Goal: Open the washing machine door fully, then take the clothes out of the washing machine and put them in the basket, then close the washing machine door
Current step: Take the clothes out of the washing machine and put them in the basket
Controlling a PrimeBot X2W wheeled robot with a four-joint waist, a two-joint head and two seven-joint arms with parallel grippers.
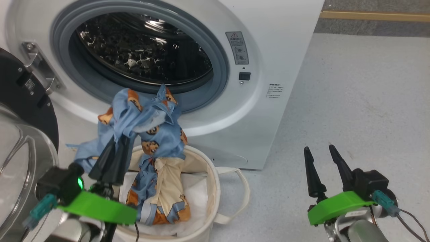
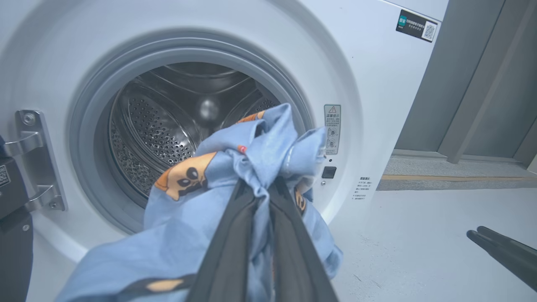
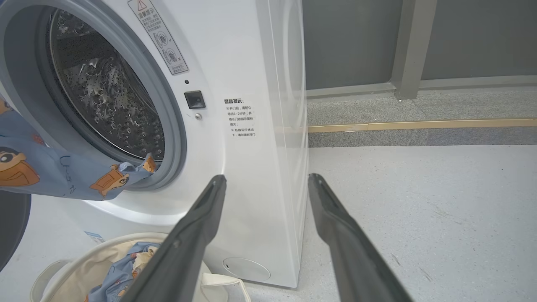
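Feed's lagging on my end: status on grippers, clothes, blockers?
Left gripper shut on clothes, over basket. Right gripper open, empty. Washing machine door open. Nothing in the way.

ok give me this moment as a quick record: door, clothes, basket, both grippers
washing machine door: swung open at the left of the washing machine
clothes: bunch lifted over the basket, lower end hanging into it, one tip at the grey ring
basket: on the floor before the machine, bear-print fabric inside
left gripper: fingers shut on the clothes
right gripper: fingers open, holding nothing, over the floor to the right
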